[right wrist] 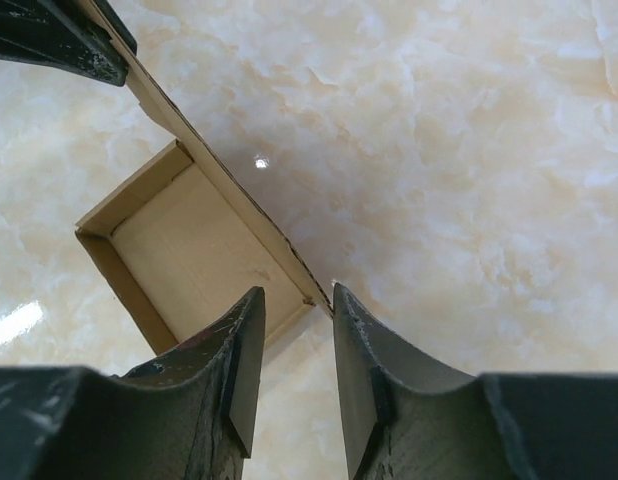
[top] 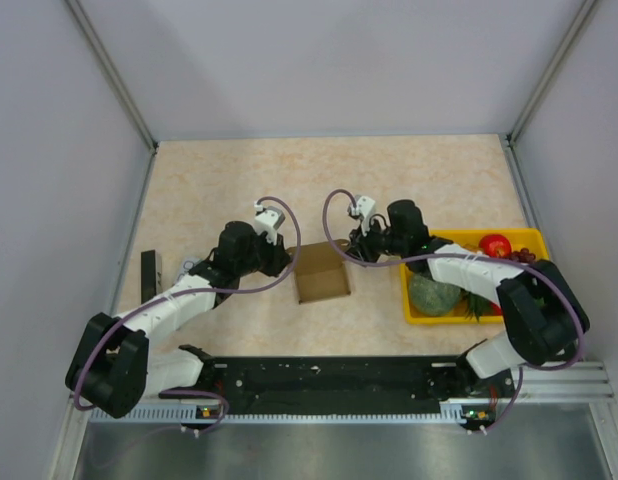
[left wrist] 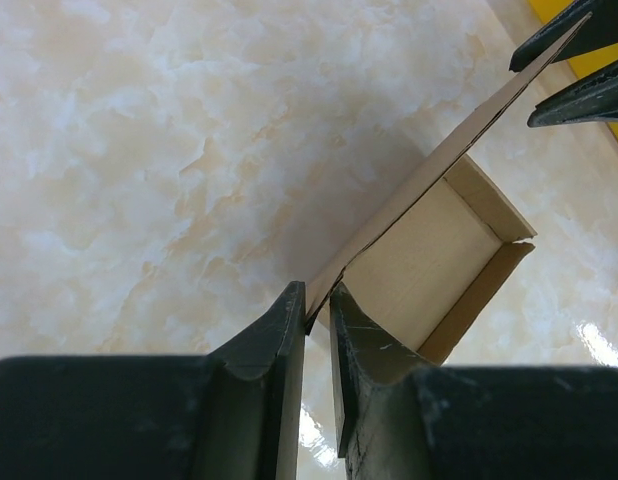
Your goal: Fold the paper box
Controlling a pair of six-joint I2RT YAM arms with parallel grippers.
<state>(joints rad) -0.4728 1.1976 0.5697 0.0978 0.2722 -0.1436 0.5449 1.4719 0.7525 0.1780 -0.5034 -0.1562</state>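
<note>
Yellow tray (top: 439, 319), tomato (top: 495, 245), green melon (top: 432, 295), black bar (top: 148, 270).

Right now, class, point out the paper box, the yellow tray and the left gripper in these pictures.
paper box (top: 324, 283): top external view, on its inner floor.
yellow tray (top: 429, 318): top external view, on its near rim.
left gripper (left wrist: 316, 298): left wrist view, between the fingertips pinching the box's raised wall.

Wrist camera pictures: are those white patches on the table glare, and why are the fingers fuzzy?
Left wrist view: yes, glare on the glossy table, and a soft shadow to the left of the paper box. Right wrist view: a small glare dot beside the raised flap, a streak at the left edge. Both views: the fingers sit close to the lens, slightly soft.
</note>
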